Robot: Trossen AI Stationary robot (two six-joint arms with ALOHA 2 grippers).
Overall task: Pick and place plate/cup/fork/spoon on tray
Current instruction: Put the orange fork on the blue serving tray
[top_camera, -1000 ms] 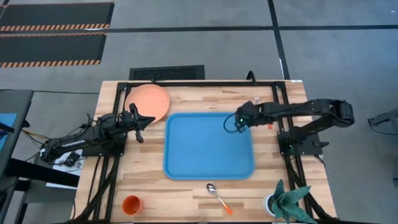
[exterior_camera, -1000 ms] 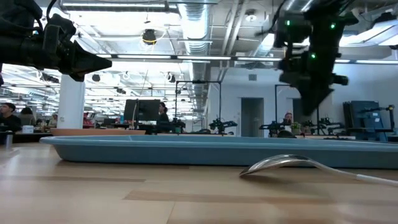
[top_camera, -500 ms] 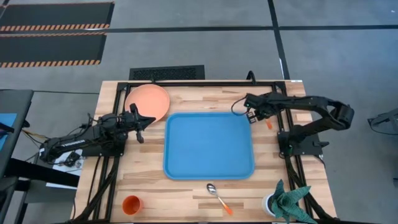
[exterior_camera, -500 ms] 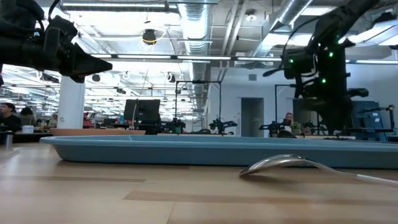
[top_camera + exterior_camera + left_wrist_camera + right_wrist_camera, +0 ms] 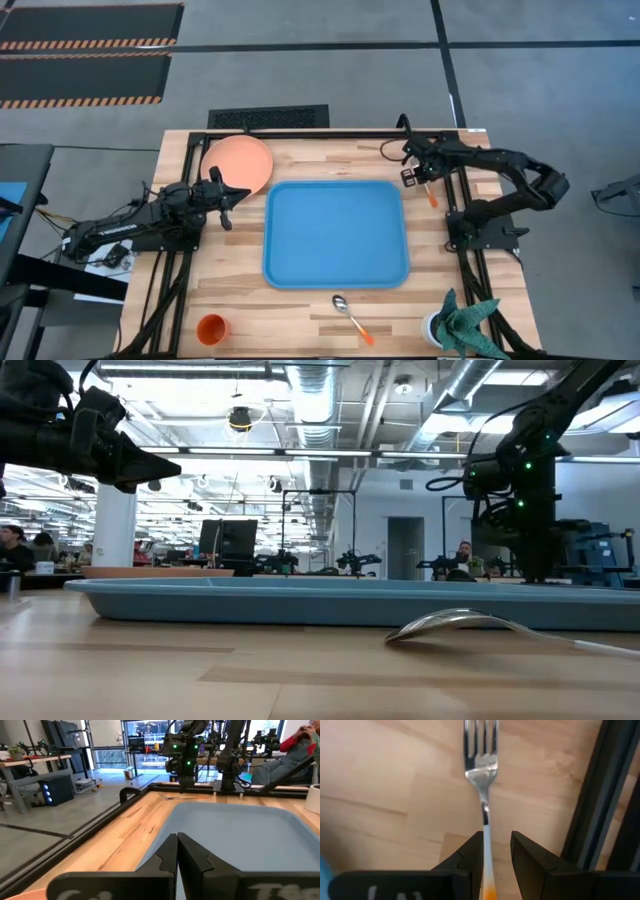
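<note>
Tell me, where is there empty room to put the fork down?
The whole blue tray is bare. Bare wood lies between the orange cup and spoon. It is crowded by the fork, under the right gripper.

You see a pale wooden table (image 5: pixel 230 290) with visible grain and a matt face, a smooth blue plastic tray (image 5: pixel 335 233), a fork (image 5: pixel 481 765) with glossy silver metal tines, a spoon (image 5: pixel 450 622) with a mirror-bright metal bowl, a matt salmon plate (image 5: pixel 238 163).

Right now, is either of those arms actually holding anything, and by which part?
Nothing is held yet. The right gripper is open, its fingers straddling the fork at its neck. The left gripper is shut and empty.
</note>
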